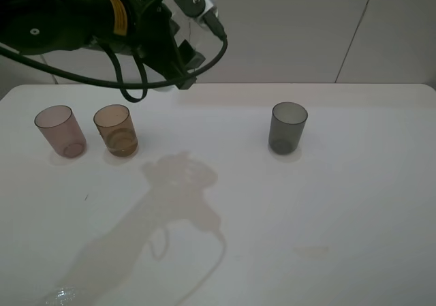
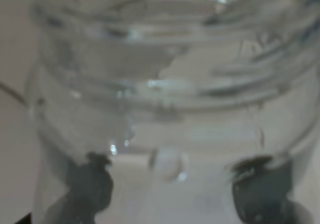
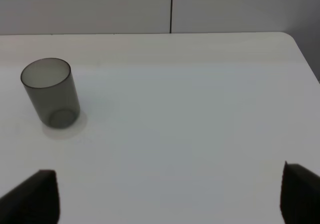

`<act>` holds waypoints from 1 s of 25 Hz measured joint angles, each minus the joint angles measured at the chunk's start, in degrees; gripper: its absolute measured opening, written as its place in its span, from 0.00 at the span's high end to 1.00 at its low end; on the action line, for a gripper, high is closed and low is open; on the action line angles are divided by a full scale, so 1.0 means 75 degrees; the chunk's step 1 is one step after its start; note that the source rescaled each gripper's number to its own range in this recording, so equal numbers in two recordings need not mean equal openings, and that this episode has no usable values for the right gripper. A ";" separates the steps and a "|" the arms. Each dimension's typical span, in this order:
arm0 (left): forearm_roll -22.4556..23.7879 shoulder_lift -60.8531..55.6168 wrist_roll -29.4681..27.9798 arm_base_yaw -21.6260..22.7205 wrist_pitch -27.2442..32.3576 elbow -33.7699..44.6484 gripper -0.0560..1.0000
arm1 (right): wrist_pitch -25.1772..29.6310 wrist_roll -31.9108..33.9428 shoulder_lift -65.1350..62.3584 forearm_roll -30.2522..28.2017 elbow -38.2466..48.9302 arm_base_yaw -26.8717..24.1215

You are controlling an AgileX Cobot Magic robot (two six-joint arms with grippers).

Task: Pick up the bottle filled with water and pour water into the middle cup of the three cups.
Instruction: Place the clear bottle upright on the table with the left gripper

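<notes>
3 cups stood on the table [image 1: 354, 204]; the pink cup [image 1: 60, 130] sat leftmost, just beside the middle cup [image 1: 115, 129]. The grey cup [image 1: 287, 127] stood well apart, rightward.

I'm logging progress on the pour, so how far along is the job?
Done: the left gripper is shut on the bottle, raised above the table in front of the cups. In hand: carrying it; the amber middle cup seems to hold some liquid at its bottom, though it's hard to judge. The right gripper waits open near the grey cup.
</notes>
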 joint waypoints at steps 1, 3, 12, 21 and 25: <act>-0.0277 0.0168 -0.0226 0.0000 -0.0534 -0.0001 0.92 | 0.0000 0.0000 0.0000 0.0000 0.0000 0.0000; -0.0772 0.0652 -0.0395 0.0000 -0.1590 -0.0006 0.92 | 0.0000 0.0000 0.0000 0.0000 0.0000 0.0000; -0.2368 0.3029 0.0971 0.0000 -0.4627 -0.0006 0.92 | 0.0000 0.0000 0.0000 0.0000 0.0000 0.0000; -0.2813 0.4253 0.0918 0.0007 -0.5872 -0.0018 0.92 | 0.0000 0.0000 0.0000 0.0000 0.0000 0.0000; -0.2838 0.4494 0.0822 0.0007 -0.6097 0.0079 0.92 | 0.0000 0.0000 0.0000 0.0000 0.0000 0.0000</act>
